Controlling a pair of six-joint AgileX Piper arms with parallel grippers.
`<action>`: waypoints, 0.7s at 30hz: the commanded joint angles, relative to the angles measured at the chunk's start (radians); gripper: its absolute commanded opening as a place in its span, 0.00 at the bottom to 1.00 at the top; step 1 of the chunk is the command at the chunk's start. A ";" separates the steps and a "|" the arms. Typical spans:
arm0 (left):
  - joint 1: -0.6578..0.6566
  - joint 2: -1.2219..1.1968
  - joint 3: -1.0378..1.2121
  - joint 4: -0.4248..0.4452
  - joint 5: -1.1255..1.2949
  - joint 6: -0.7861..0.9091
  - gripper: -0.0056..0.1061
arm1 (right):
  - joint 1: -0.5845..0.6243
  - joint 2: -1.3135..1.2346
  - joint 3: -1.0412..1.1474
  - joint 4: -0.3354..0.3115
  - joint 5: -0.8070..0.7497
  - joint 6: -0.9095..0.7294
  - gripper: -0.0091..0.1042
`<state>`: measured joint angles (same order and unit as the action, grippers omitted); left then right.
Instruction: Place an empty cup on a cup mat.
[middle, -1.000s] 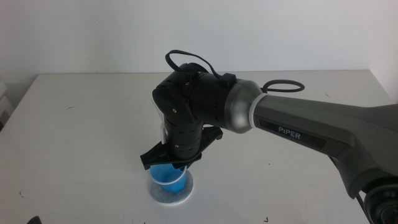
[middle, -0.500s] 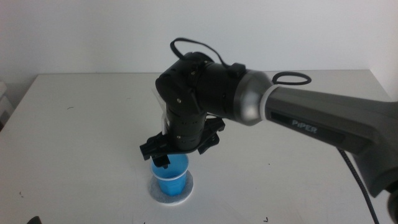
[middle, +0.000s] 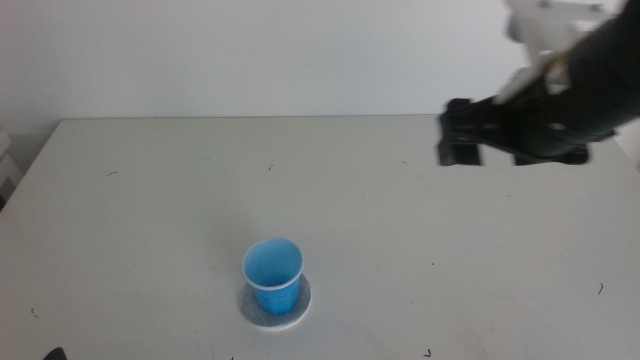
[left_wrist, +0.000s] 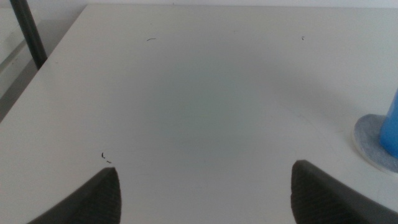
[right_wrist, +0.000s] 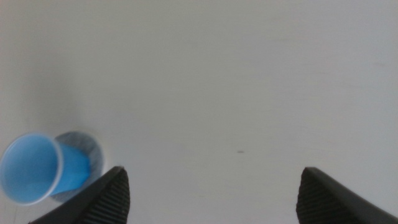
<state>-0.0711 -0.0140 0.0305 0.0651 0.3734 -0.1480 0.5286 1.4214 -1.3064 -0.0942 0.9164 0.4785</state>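
Observation:
The blue cup (middle: 272, 276) stands upright and empty on the grey cup mat (middle: 299, 303) near the table's front middle. My right gripper (middle: 462, 134) is open and empty, high above the table's far right, well away from the cup. The right wrist view looks down on the cup (right_wrist: 36, 169) and the mat (right_wrist: 87, 145) from above, with the gripper (right_wrist: 211, 172) far from both. My left gripper (left_wrist: 205, 168) is open and empty, low over the table's left side. Its wrist view shows the cup's side (left_wrist: 393, 123) on the mat (left_wrist: 369, 133).
The white table (middle: 150, 200) carries only small dark specks. A white wall stands behind it. A dark post (left_wrist: 28, 34) stands beyond the table's left edge in the left wrist view.
My right gripper has let go of the cup, lifted off it and swung away to the far right. The cup stays standing on the mat.

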 joint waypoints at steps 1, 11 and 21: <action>0.001 -0.006 -0.006 0.000 -0.068 -0.011 0.99 | -0.082 -0.160 0.086 0.005 -0.089 -0.009 0.77; 0.001 -0.006 -0.006 0.000 -0.068 -0.011 0.99 | -0.425 -0.687 0.393 0.005 -0.157 -0.215 0.77; 0.001 -0.006 -0.006 0.000 -0.068 -0.011 0.99 | -0.534 -1.001 0.684 0.087 -0.372 -0.507 0.80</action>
<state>-0.0711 -0.0140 0.0305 0.0651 0.3734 -0.1480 0.0018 0.4446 -0.6339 -0.0117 0.6550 0.0000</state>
